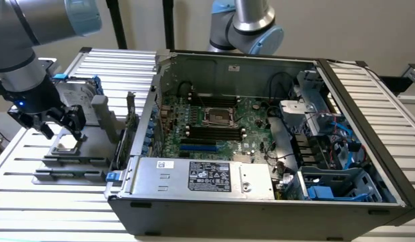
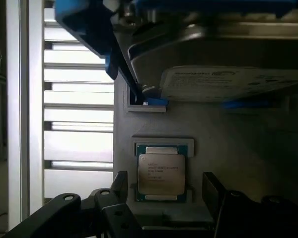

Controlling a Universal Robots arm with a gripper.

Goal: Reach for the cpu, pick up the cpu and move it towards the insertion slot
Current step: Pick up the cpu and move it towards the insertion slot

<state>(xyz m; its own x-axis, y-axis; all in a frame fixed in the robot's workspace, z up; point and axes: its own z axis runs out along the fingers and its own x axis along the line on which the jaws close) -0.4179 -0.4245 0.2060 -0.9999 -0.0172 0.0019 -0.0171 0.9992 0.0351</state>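
The gripper [image 1: 63, 132], spread wide and empty, hovers just above the cpu [image 1: 65, 146] lying at the exterior view's left

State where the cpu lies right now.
The cpu lies in a grey tray at the exterior view's left, outside the computer case, below the open gripper.

Nothing legible anywhere. Small flat square silvery-grey cpu [image 2: 161, 173]: several lines of dark print on the metal top, too fine to read. Pale paper label [image 2: 228, 82] on the grey metal hard drive [image 2: 198, 47]: rows of print, unreadable. Black rectangular label [image 1: 209, 176] on the grey metal power supply box [image 1: 255, 180]: white text and marks, unreadable. Small white sticker [image 1: 165, 164] beside it: same.
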